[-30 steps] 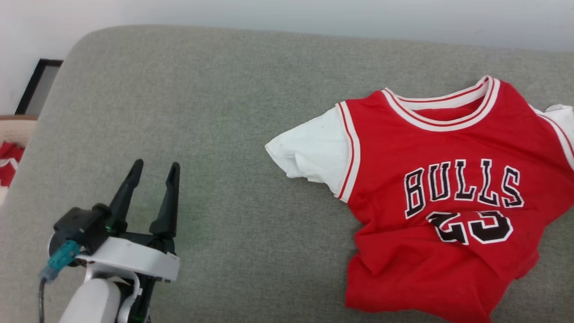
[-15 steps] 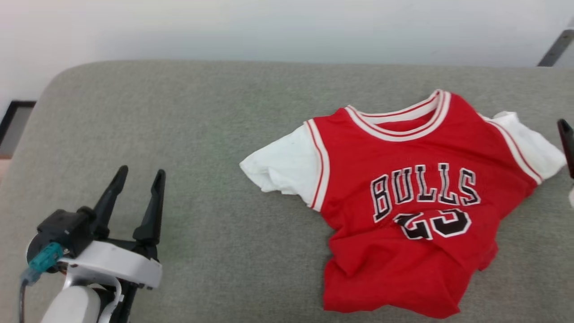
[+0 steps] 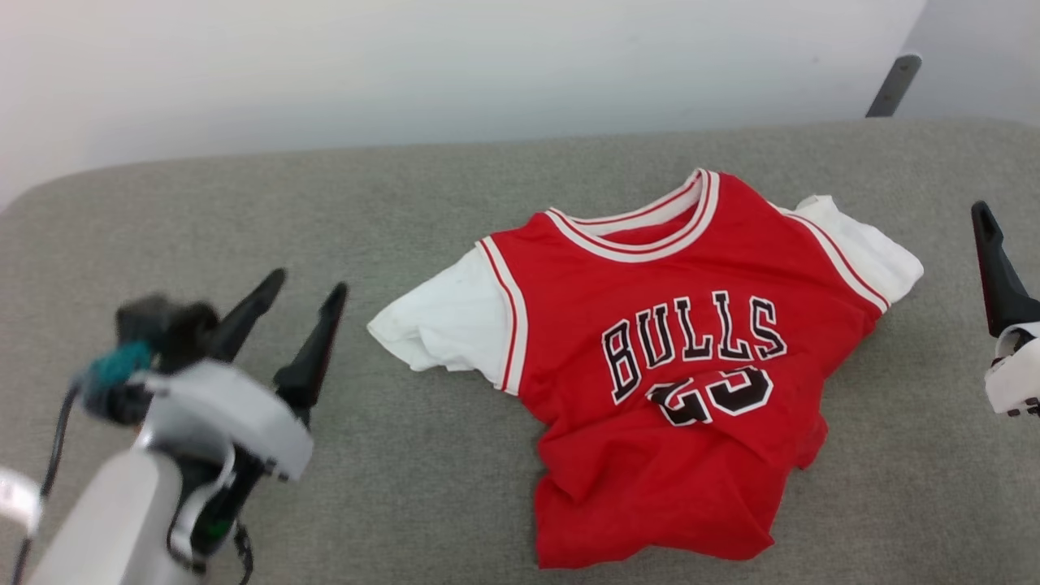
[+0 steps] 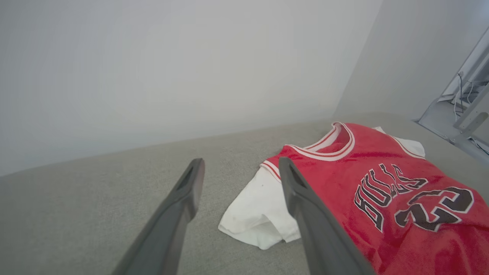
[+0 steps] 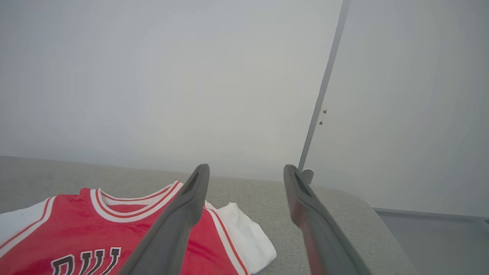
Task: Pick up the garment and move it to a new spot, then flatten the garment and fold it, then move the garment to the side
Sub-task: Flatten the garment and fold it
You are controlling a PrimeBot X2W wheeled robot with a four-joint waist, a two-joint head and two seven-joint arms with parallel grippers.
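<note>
Now the garment (image 3: 674, 382) lies face up on the grey cushion (image 3: 406, 203), its lower part crumpled, between the left gripper (image 3: 310, 284) and the right gripper (image 5: 246, 168); both stand with fingers apart, holding nothing and not touching it. To lift it well, I think each gripper should come down at its own side of the collar line, pinch both layers of cloth, and rise together so it hangs evenly.
</note>
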